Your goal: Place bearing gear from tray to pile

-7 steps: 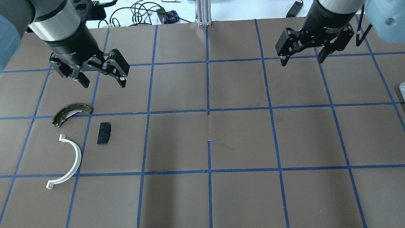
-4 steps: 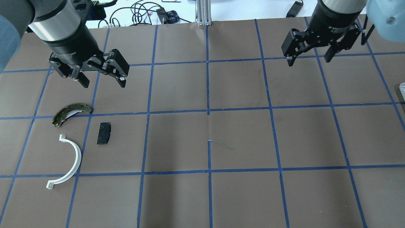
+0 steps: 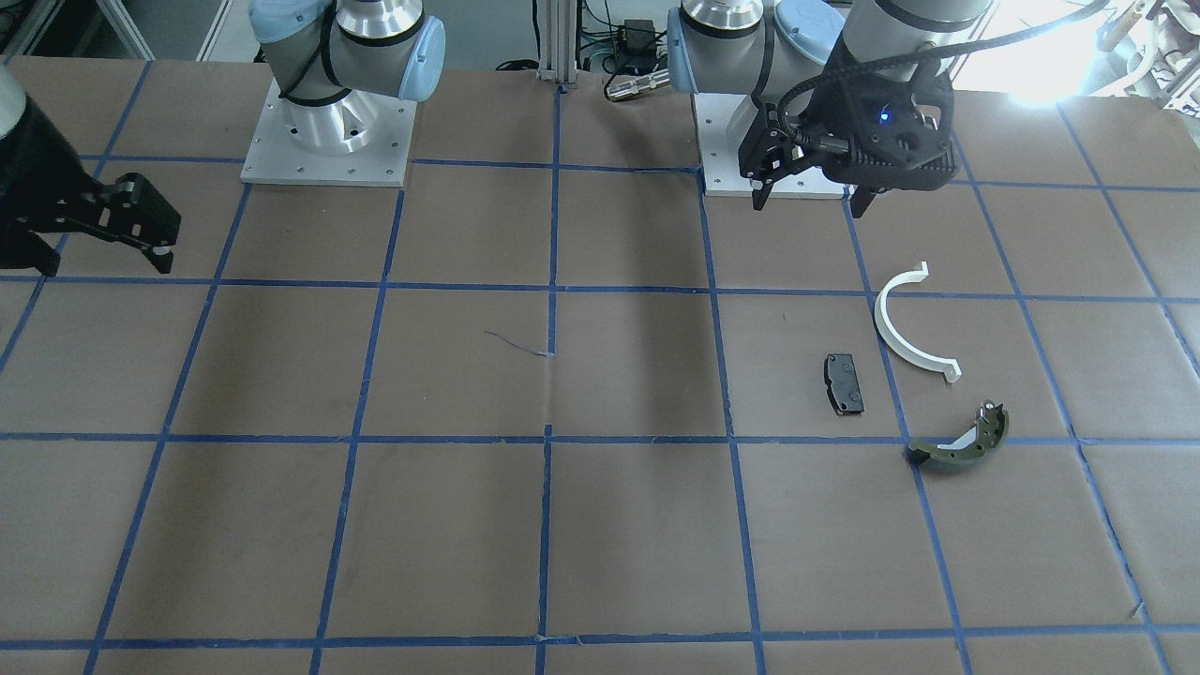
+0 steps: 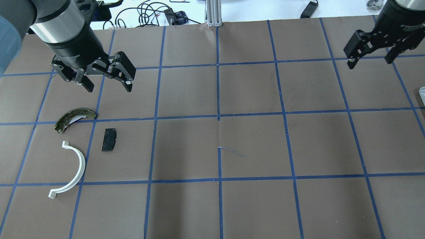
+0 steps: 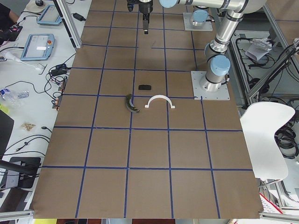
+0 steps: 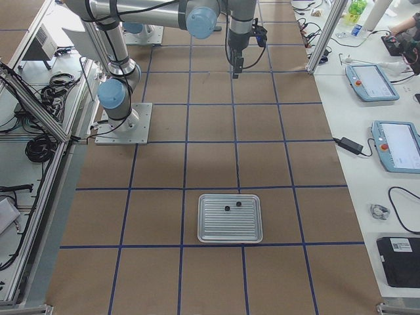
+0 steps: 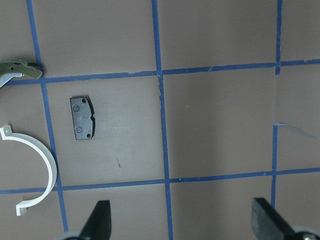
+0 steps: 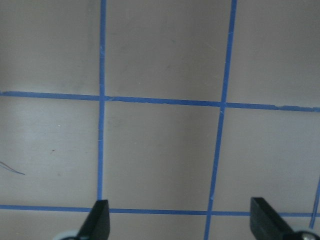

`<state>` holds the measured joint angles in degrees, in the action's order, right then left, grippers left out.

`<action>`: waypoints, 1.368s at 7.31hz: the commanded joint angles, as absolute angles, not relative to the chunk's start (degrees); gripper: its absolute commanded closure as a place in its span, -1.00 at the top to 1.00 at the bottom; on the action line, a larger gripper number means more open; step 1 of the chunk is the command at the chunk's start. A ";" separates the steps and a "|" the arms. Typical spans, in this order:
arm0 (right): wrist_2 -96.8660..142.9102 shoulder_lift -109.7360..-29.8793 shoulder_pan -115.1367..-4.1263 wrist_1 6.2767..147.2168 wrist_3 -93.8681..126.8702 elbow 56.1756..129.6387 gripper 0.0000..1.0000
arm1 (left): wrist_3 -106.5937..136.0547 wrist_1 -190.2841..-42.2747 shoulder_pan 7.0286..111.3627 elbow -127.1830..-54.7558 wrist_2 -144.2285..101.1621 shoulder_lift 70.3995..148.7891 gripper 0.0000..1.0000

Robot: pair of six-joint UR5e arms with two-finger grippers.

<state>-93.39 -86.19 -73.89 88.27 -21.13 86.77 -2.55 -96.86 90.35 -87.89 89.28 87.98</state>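
Jaws both wide — right view shows tray (image 6: 230,231).

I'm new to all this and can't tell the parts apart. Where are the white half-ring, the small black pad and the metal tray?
white half-ring (image 4: 81,165): overhead view, middle of its arc.
black pad (image 4: 109,139): overhead view, its centre.
tray (image 6: 230,230): exterior right view, ribbed floor.

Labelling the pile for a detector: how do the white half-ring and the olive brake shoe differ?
The white half-ring is pale and thin; the olive brake shoe is dark and broader. The half-ring sweeps a longer, wider arc than the shoe. The half-ring lies nearer the robot's base, the shoe farther out. Both are curved, lie apart on the table, untouched.
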 commanded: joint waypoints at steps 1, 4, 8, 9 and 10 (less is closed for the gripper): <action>-95.26 -83.16 -62.19 89.64 -31.86 88.76 1.00 | -2.55 -96.86 90.35 -87.89 89.30 87.98 1.00; -95.98 -76.66 -50.48 100.41 -46.86 89.47 1.00 | -2.55 -96.86 90.35 -87.89 89.30 87.98 1.00; -93.44 -62.08 -38.09 115.03 -56.05 88.60 1.00 | -2.55 -96.86 90.35 -87.89 89.30 87.98 1.00; -91.95 -59.44 -37.36 120.44 -60.60 89.12 1.00 | -2.55 -96.86 90.35 -87.89 89.30 87.98 1.00; -91.93 -57.50 -36.92 121.54 -62.73 89.12 1.00 | -2.55 -96.86 90.35 -87.89 89.21 87.98 1.00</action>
<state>-92.61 -60.46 -37.96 118.38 -59.18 89.02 -2.55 -96.85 90.35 -87.89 89.28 87.98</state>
